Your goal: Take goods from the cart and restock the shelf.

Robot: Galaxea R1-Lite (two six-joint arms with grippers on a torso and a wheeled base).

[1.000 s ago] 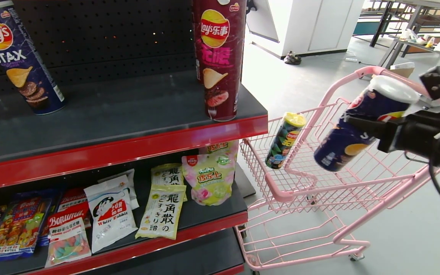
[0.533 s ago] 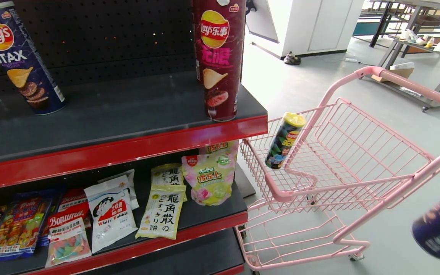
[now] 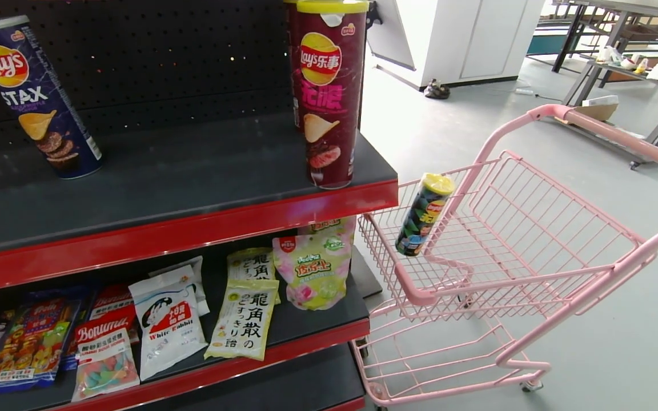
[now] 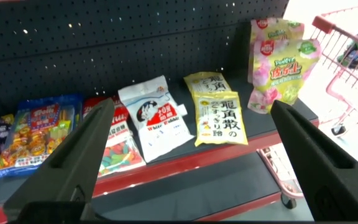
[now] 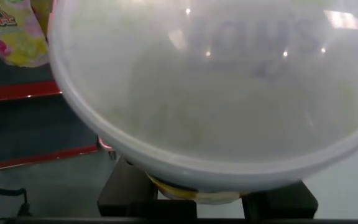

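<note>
Right gripper [image 5: 201, 198] jaws clamp a chip can [image 5: 210, 93] below its clear lid, shelf [image 5: 17, 92] close behind. Light, stiff tube, slick-walled and dentable, I'd say: hold mid-body, squeeze gently. Left gripper [image 4: 191, 109] jaws wide, empty. One green can [image 3: 423, 214] leans in the cart [image 3: 414, 292].

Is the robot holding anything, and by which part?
Right tool grips a white-lidded chip can around its body; left tool holds nothing.
</note>
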